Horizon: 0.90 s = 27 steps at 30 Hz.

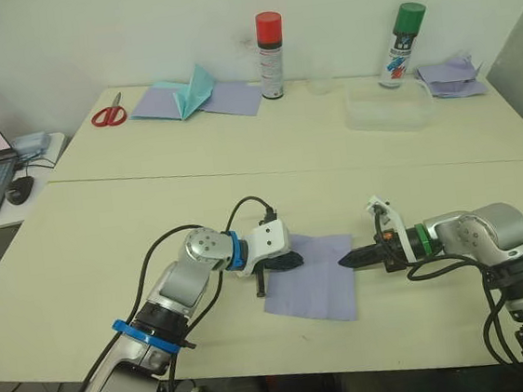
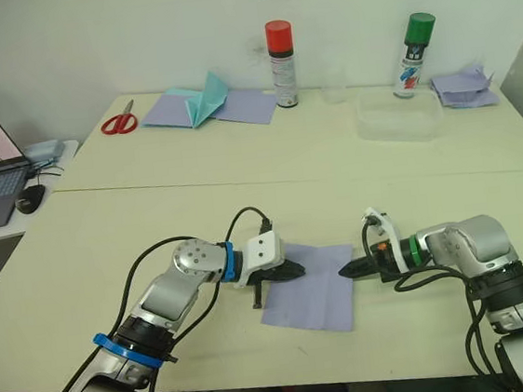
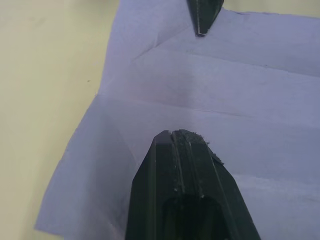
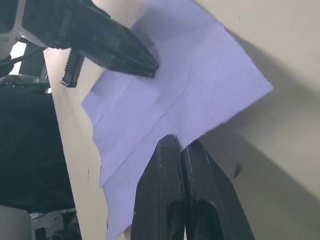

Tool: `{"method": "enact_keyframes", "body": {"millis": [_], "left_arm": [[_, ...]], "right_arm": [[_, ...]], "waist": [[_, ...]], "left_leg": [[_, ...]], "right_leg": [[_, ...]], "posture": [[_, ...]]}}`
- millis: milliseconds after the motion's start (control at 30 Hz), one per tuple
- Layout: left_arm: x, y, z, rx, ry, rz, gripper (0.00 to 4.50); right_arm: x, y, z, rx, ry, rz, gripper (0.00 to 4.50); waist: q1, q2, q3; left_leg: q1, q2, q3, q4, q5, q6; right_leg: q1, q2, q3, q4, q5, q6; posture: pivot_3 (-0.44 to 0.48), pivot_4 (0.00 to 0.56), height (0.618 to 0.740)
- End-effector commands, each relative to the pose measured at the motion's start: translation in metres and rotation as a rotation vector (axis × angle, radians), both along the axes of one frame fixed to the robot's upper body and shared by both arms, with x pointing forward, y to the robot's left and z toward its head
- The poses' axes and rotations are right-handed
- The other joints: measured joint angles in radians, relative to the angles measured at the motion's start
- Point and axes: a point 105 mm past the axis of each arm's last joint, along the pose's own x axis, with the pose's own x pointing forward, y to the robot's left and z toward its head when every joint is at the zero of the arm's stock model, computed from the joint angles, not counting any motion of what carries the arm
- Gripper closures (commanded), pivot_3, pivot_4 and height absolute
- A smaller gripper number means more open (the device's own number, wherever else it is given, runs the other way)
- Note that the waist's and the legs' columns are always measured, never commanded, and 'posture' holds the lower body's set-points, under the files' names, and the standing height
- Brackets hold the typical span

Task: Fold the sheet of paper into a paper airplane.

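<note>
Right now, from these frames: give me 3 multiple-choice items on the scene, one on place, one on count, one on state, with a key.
1. Where does the sheet of paper lie?
A. flat on the near table, between the two grippers
B. inside the clear plastic box
C. on the laptop

2. How many spray cans stand at the back of the table?
A. one
B. two
C. four

3. How are the left gripper's fingers?
A. wide apart
B. closed together, tip on the sheet
C. clamped around the scissors

Key: 1 A, the sheet lies between the left gripper and the right gripper. 2 B, a red-capped can and a green-capped can. 3 B, the left wrist view shows the fingers pressed together over the lavender paper.
</note>
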Motion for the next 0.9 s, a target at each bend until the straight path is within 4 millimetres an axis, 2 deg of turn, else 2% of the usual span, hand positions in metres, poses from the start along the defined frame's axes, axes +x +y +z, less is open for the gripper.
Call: {"method": "enact_keyframes", "body": {"millis": [33,300,600,767,867,900], "left_arm": [[-0.004,0.002,-0.011,0.055,0.035,-0.014,4.5],[-0.007,0.004,-0.014,0.066,0.055,-0.017,4.5],[-0.005,0.004,-0.015,0.073,0.058,-0.012,4.5],[-0.005,0.005,-0.016,0.075,0.063,-0.008,4.5],[-0.005,0.004,-0.018,0.075,0.066,-0.005,4.5],[-0.006,0.004,-0.019,0.075,0.067,-0.004,4.5]], "right_arm": [[0.002,0.001,0.006,0.014,-0.037,-0.011,4.48],[0.014,-0.007,0.003,-0.014,-0.066,-0.073,4.48],[0.012,-0.011,0.001,-0.032,-0.049,-0.062,4.48],[0.021,-0.014,0.005,-0.026,-0.088,-0.1,4.48],[0.025,-0.025,0.006,-0.056,-0.097,-0.13,3.91],[0.026,-0.03,0.008,-0.063,-0.103,-0.141,3.59]], "waist": [[-0.001,0.0,0.0],[-0.004,0.0,0.0],[-0.004,0.0,0.0],[-0.004,0.0,0.0],[-0.004,0.0,0.0],[-0.004,0.0,0.0]], "left_leg": [[0.0,0.0,0.0,0.001,0.0,0.0],[0.0,0.0,-0.001,0.002,0.0,0.0],[0.0,0.0,-0.001,0.002,0.0,0.0],[0.0,0.0,-0.001,0.002,0.0,0.0],[0.0,0.0,-0.001,0.003,0.0,0.0],[0.0,0.0,-0.001,0.003,0.0,0.0]], "right_leg": [[0.0,0.0,0.0,0.001,0.0,0.0],[0.0,0.001,0.0,0.002,0.0,0.0],[0.0,0.0,0.0,0.002,0.0,0.0],[0.0,0.0,0.0,0.002,0.0,0.0],[0.0,0.0,0.0,0.002,0.0,0.0],[0.0,0.0,0.0,0.002,0.0,0.0]], "posture": [[0.0,0.15,0.74],[0.0,0.15,0.74],[0.0,0.15,0.74],[0.0,0.15,0.74],[0.0,0.15,0.74],[0.0,0.15,0.74]]}}
